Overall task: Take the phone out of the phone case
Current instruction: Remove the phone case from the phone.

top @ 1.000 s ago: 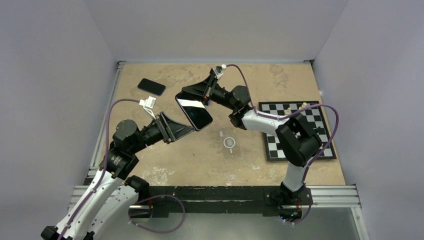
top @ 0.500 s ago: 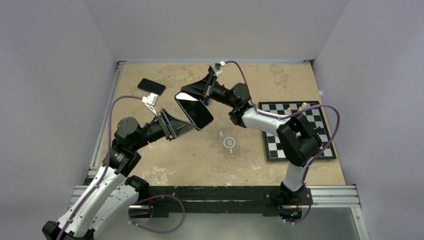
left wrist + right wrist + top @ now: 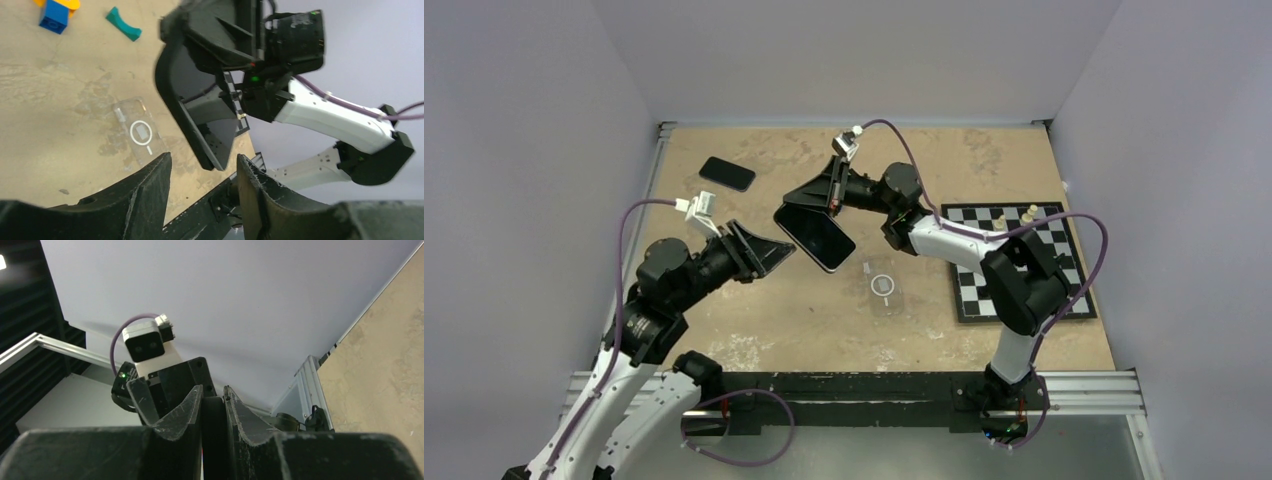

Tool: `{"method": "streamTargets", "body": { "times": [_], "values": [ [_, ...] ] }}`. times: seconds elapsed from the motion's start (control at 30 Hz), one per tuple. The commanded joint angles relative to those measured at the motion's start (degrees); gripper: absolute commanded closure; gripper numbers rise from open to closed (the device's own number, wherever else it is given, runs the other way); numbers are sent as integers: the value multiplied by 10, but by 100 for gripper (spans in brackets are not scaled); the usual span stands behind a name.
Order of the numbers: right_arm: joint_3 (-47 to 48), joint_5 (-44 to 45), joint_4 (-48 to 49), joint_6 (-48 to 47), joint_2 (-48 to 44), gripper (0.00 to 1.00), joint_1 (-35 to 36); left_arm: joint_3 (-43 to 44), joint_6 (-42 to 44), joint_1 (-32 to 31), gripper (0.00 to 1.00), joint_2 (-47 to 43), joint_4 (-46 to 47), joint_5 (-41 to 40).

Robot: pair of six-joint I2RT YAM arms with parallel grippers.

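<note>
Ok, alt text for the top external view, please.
The right end effector holds a black phone by one end above the table. The open left end effector hangs beside it, not touching. An empty clear case lies on the table to its right; a second phone lies far left.

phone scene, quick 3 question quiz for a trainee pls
1. True or false: the phone is clamped in the right jaws, lifted off the table.
2. Where is the clear case?
A. in the left jaws
B. flat on the table, empty
C. on the chessboard
3. Fill in: the left jaws, just beside the phone, stand ____ with nothing between them.

Key: 1 true; 2 B; 3 open
</note>
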Motion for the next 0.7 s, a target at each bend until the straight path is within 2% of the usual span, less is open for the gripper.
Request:
{"method": "streamTargets", "body": {
  "times": [0.0,0.13,0.23,0.43,0.67],
  "values": [
    [7,-18,15,-30,-65,100,-2,19,18,11,50,31,0,-39],
    [5,-24,18,-29,-70,100,-2,11,13,17,58,36,17,-59],
    [2,-30,30,-20,-70,100,-1,-6,1,24,59,36,64,-43],
    [1,-40,25,-26,-72,100,-1,-20,-10,28,50,41,139,26],
    [8,-48,27,-25,-65,100,-2,-37,-33,28,44,-1,131,21]
  ]
}}
